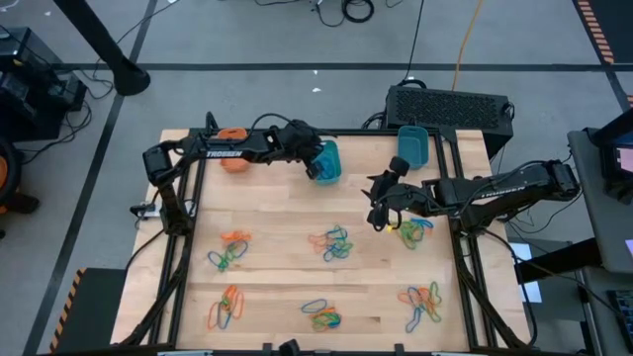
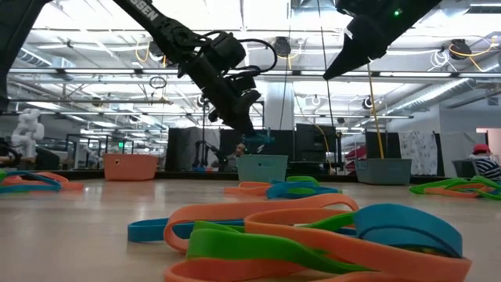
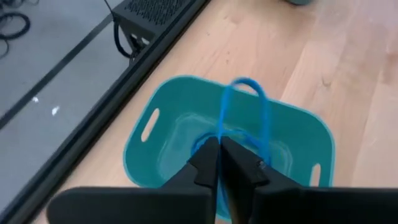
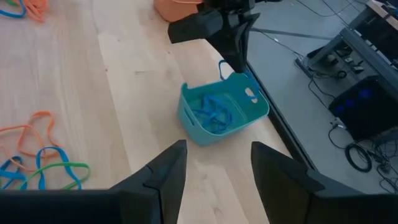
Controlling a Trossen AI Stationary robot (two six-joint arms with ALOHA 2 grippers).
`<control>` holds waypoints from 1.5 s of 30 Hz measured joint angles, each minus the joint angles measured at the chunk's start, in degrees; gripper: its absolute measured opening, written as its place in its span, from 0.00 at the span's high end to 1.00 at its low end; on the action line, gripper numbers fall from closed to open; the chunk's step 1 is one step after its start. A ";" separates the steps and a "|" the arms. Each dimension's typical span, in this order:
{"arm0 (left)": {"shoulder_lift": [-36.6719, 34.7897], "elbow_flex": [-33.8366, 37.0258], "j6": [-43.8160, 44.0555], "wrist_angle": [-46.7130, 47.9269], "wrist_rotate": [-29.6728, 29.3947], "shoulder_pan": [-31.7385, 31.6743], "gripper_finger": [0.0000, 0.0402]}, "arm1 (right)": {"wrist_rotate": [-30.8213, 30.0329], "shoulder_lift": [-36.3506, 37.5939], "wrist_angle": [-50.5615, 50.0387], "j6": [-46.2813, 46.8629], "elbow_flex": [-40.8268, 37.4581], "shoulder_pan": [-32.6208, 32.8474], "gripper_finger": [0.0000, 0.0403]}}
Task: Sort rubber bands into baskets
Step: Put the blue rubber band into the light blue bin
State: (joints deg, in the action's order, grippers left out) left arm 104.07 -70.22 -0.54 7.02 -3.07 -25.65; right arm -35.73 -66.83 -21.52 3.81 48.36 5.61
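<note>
Left gripper (image 3: 219, 163): we record it hovering directly above the middle teal basket (image 3: 168, 124), fingers drawn almost together and pinching one blue rubber band (image 3: 249, 99). The band's loop stands out beyond the fingertips over the basket's interior, its long axis in line with the fingers. More blue bands (image 4: 214, 113) lie tangled on this basket's floor; we cannot count them.

Right gripper (image 4: 214, 167): we note it released, fingers partly open and holding nothing, hanging over the table (image 1: 287, 213) just beside the nearest heap of bands (image 1: 413, 229), on the right half.

Baskets, three counted, all along the table's far edge:
- one orange basket (image 1: 233, 161), at the far left, partly hidden under the left arm;
- the middle teal basket, beneath the left gripper, its long axis running roughly toward the table's front in the high view;
- one second teal basket (image 1: 412, 146), further right, near the black box (image 1: 450, 104) that stands behind the table.

Loose rubber bands: we count six mixed heaps of orange, blue, green and yellow loops on the table, three in a middle row and three in a front row (image 1: 321, 314). Individual loops in each heap are too tangled to count.
</note>
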 joint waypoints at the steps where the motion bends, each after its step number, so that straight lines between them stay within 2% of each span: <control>1: 0.00 0.00 -0.62 -0.41 0.00 0.00 0.91 | 0.00 0.00 0.01 0.00 0.00 0.00 0.58; 19: -0.19 0.00 0.10 -1.63 0.26 0.15 0.69 | 0.00 0.00 -0.32 0.29 0.00 0.02 0.58; 23: -2.61 -0.02 1.27 1.26 9.04 0.82 0.69 | 2.54 0.00 -2.02 2.44 -0.01 0.48 0.58; 27: -6.21 -0.11 3.05 11.70 20.03 4.61 0.69 | 9.47 0.00 -2.32 2.60 0.00 1.04 0.58; 29: -7.56 -0.09 3.05 17.86 21.00 8.96 0.69 | 12.83 0.00 -2.00 2.95 0.00 1.33 0.58; 33: -8.45 -0.07 4.58 24.37 18.38 20.65 0.69 | 17.65 0.00 -0.44 3.04 0.00 2.00 0.58; 38: -9.10 0.01 11.28 33.01 9.50 34.10 0.69 | 18.34 0.00 0.31 4.81 0.00 3.28 0.58; 41: -9.86 -0.02 16.15 41.16 4.89 39.49 0.69 | 18.38 0.00 0.34 6.29 -0.02 4.17 0.58; 45: -10.26 0.63 24.14 57.66 -1.87 43.96 0.69 | 18.46 0.02 0.42 8.10 -0.02 5.36 0.58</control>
State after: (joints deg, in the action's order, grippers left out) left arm 93.82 -69.59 23.60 64.68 -4.94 18.31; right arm -17.26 -66.81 -21.10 11.91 48.34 10.97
